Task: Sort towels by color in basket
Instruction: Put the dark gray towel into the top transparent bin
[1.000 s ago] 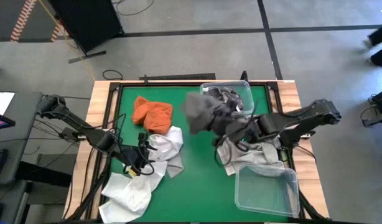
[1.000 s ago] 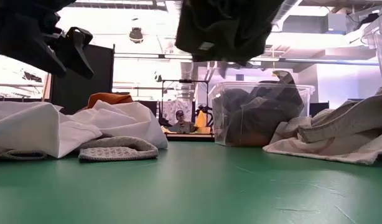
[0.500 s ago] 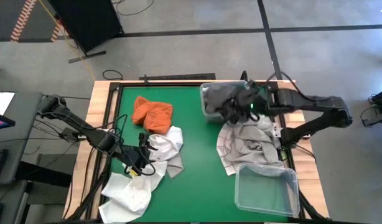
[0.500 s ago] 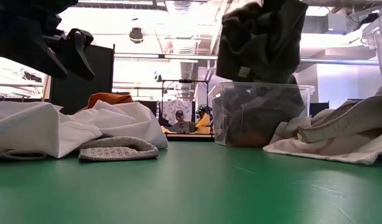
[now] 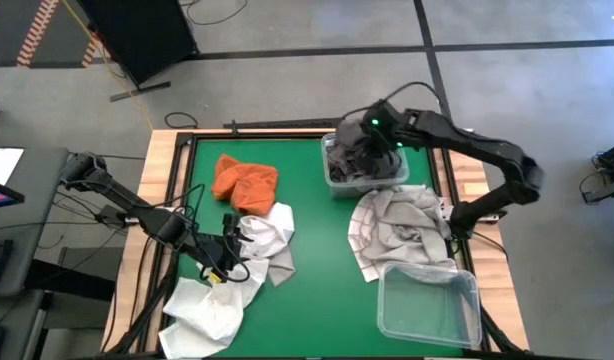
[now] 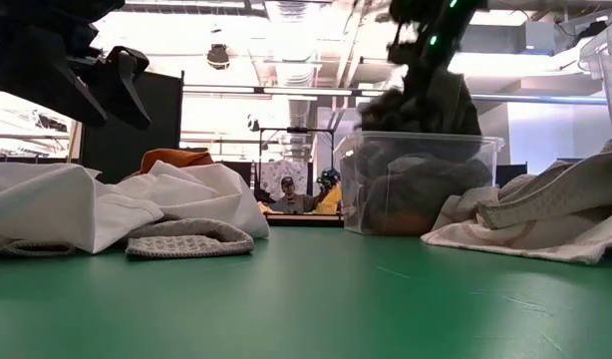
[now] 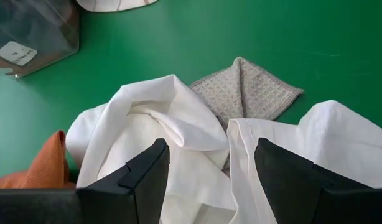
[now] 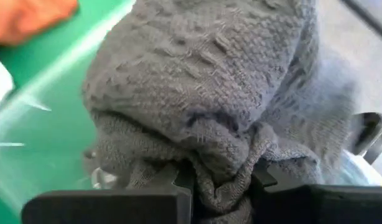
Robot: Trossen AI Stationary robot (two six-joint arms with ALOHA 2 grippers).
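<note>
Two bins show in the high view: right gripper over the upper-right clear bin, clamped on the dark grey towel. Low view: towel heaped above the rim, so it may spill. Left gripper, open, empty, over white towels.

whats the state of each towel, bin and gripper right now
dark grey towel: bunched, clamped in the right gripper, hanging into the far bin
right gripper: shut on the towel, over the far bin
far bin: upright, holding dark cloth
near bin: on the table, empty
orange towel: crumpled on the table
white towels: heaped under the left gripper
left gripper: open, above the white towels
</note>
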